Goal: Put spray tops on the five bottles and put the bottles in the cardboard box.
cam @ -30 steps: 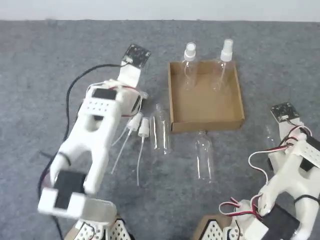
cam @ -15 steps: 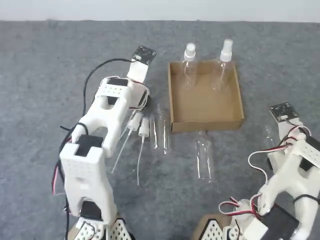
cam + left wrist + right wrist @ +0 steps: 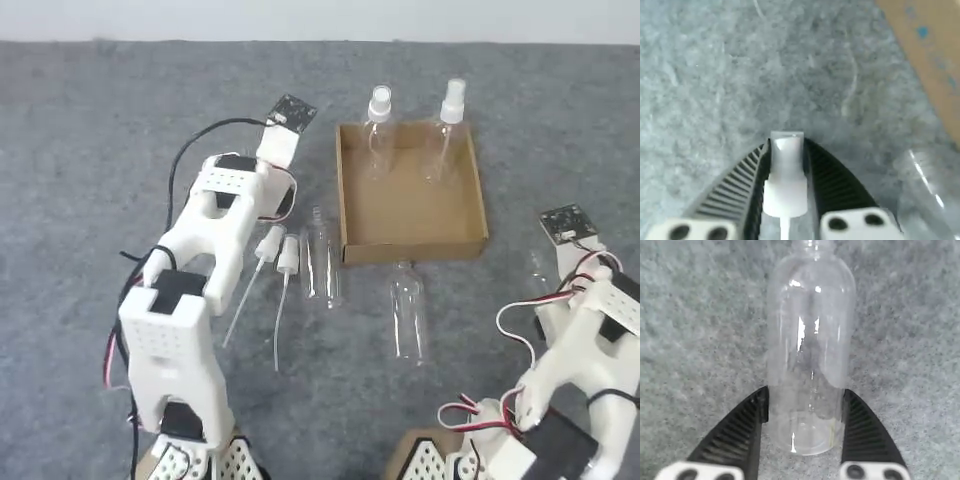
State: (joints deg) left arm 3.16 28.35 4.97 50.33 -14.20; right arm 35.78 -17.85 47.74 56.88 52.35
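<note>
My left gripper [image 3: 785,142] is shut on the head of a white spray top [image 3: 785,170], low over the carpet beside the cardboard box [image 3: 345,210]. The left arm [image 3: 215,230] stretches toward the box's left side. Two spray tops [image 3: 270,243] [image 3: 288,255] with long tubes lie by that arm. My right gripper [image 3: 805,392] clasps a clear open bottle [image 3: 810,350] lying on the carpet, also faintly seen as a bottle [image 3: 540,270] right of the box. Two uncapped bottles [image 3: 320,255] [image 3: 408,310] lie in front of the box. Two capped bottles [image 3: 378,140] [image 3: 445,135] stand inside it at the far wall.
Grey carpet [image 3: 90,150] covers the whole table. Open room lies to the far left and behind the box. The right arm's body and cables [image 3: 570,380] fill the near right corner.
The left arm has lifted its elbow and pushed its wrist a little farther and to the right. Since half a second ago it barely moved. The right arm stayed still.
</note>
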